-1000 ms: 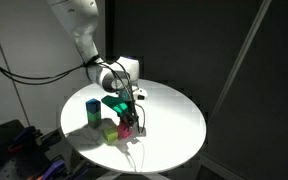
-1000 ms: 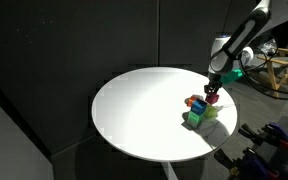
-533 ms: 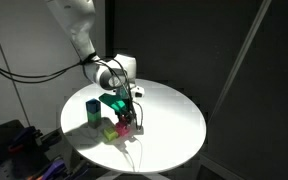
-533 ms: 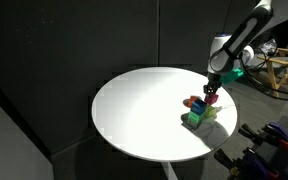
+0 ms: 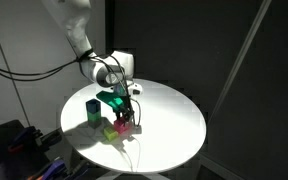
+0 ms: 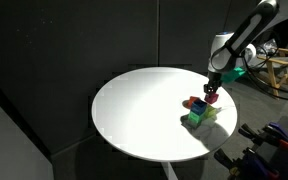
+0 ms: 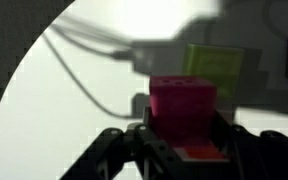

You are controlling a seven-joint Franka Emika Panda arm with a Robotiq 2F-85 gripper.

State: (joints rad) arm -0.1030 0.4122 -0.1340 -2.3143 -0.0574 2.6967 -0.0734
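Observation:
In the wrist view a magenta block fills the gap of my gripper, and both black fingers press on its sides. In both exterior views the gripper hangs just over a small cluster of blocks on the round white table. The magenta block is at the fingertips. A yellow-green block sits beside it. A blue block stands upright further out. In an exterior view a blue block sits on a green block to the side of the gripper.
The thin shadow of the arm's cable runs across the tabletop near the blocks. Black curtains surround the table. Dark equipment stands close to the table's rim, and a wooden stand is behind the arm.
The arm has shifted slightly up and back with the magenta block still in its fingers. The other blocks have not moved.

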